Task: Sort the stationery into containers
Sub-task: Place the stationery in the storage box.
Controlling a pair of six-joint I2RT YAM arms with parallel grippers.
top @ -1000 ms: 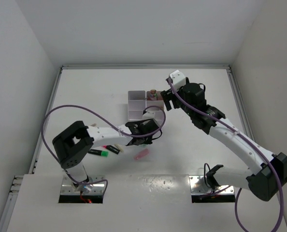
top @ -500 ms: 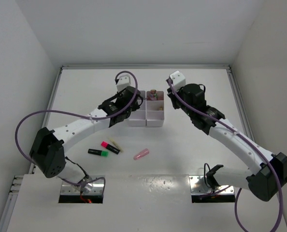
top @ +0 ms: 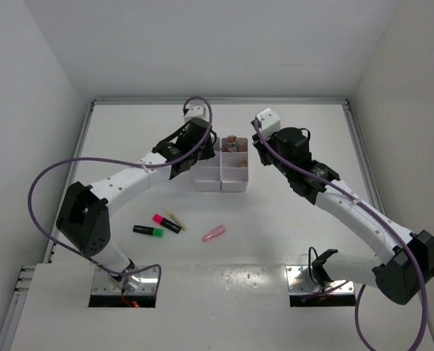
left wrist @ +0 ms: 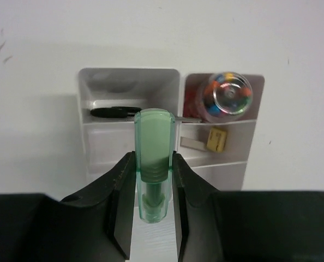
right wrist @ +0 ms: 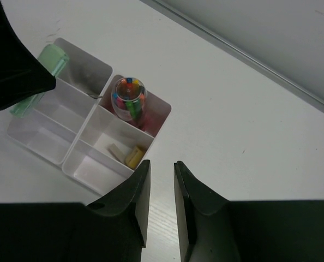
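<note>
We see a robotics lab cell: bare white walls [top: 202, 44] rise beyond the left gripper [left wrist: 154, 164], and a white table [top: 312, 146] lies beneath it.

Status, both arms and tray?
Left end effector shut on green piece, over tray. Right end effector open, empty, beside tray. Highlighters, pink piece on table.

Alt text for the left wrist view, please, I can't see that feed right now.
The left gripper clamps a pastel green piece over the white organiser tray. In the tray's far row, black-handled scissors lie on the left and a clear vial of coloured bits stands on the right, with a yellow eraser just nearer.
</note>
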